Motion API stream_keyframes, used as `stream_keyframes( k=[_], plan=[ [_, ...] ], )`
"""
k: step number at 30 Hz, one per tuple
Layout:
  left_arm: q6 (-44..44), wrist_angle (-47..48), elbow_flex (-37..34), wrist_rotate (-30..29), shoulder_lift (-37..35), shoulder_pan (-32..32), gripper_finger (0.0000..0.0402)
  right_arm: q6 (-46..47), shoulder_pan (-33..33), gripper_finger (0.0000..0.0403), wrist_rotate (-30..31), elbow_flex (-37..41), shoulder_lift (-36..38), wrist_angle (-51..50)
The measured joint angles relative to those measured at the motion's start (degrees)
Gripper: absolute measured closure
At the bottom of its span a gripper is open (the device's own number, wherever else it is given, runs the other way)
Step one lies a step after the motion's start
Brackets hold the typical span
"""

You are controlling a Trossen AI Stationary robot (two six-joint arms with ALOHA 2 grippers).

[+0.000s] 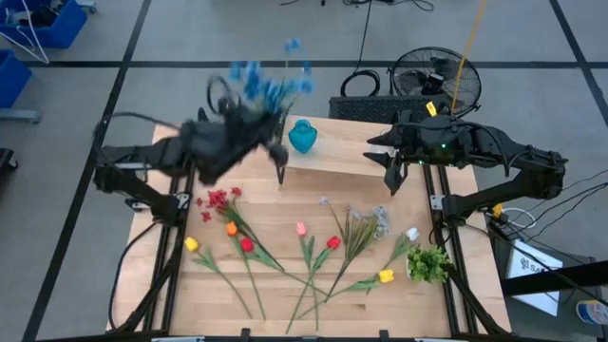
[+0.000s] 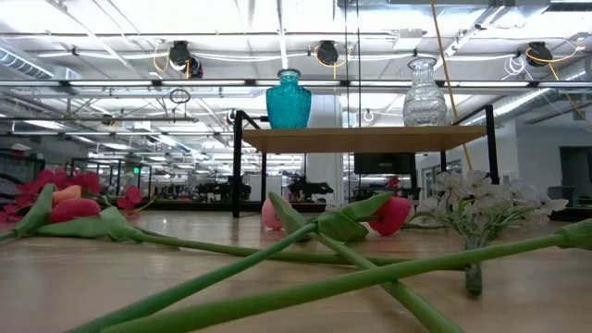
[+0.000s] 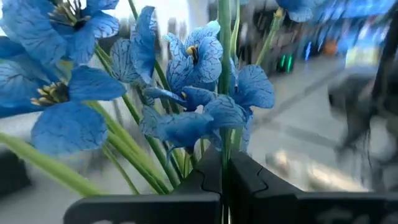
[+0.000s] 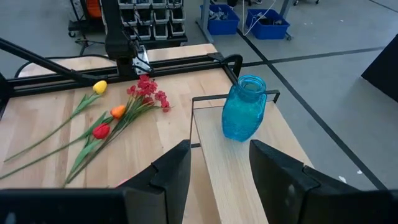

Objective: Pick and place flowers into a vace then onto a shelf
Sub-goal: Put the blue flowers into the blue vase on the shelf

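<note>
- The left gripper (image 3: 222,180) has its fingers pinched tight on the thin stems of the blue flowers (image 3: 186,93), held high near the turquoise vase (image 1: 302,136) on the shelf (image 1: 351,157).
- Risk: stems that thin may slip or twist, so the bunch could miss the vase's narrow mouth.
- A sideways knock could tip the vase off the shelf.
- The right gripper (image 4: 217,168), fingers half spread and empty, hangs over the shelf's other end; the arms could clash.
- More flowers (image 1: 285,247) lie on the bench (image 1: 275,304).
</note>
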State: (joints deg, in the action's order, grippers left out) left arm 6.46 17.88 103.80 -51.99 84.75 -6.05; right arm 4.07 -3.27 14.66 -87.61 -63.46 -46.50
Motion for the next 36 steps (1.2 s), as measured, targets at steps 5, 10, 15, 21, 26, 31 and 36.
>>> stream_keyframes(
  k=[5, 10, 15, 21, 26, 31, 36],
  plan=[
    [17.04, -13.33, 0.04, 10.37, 1.32, 8.49, 0.0399, 0.01, 0.00, 0.0248, 0.00, 0.00, 0.00, 0.00],
    [6.43, -10.20, -0.07, 20.89, 4.27, 17.63, 0.0399, -0.02, 0.00, 0.0248, 0.02, 0.00, 0.00, 0.00],
    [6.14, -10.23, -0.21, 23.93, 8.09, 21.75, 0.0399, 1.15, 0.00, 0.0248, 0.04, 0.00, 0.00, -0.04],
    [2.62, -7.52, -0.10, 25.80, 7.78, 22.77, 0.0399, 1.91, 0.00, 0.0248, 0.07, 0.00, 0.00, -0.03],
    [-1.50, -2.46, -0.10, 25.44, 7.94, 22.97, 0.0387, 1.91, 0.00, 0.0248, 0.11, 0.00, 0.00, -0.04],
    [0.14, 0.85, -0.12, 25.65, 9.48, 23.05, 0.0382, 1.03, 0.00, 0.0248, 0.13, 0.00, 0.00, -0.04],
    [2.79, 0.89, -0.05, 26.49, 10.27, 22.99, 0.0381, 0.84, 0.00, 0.0248, 0.13, 0.00, 0.00, -0.07]
  ],
)
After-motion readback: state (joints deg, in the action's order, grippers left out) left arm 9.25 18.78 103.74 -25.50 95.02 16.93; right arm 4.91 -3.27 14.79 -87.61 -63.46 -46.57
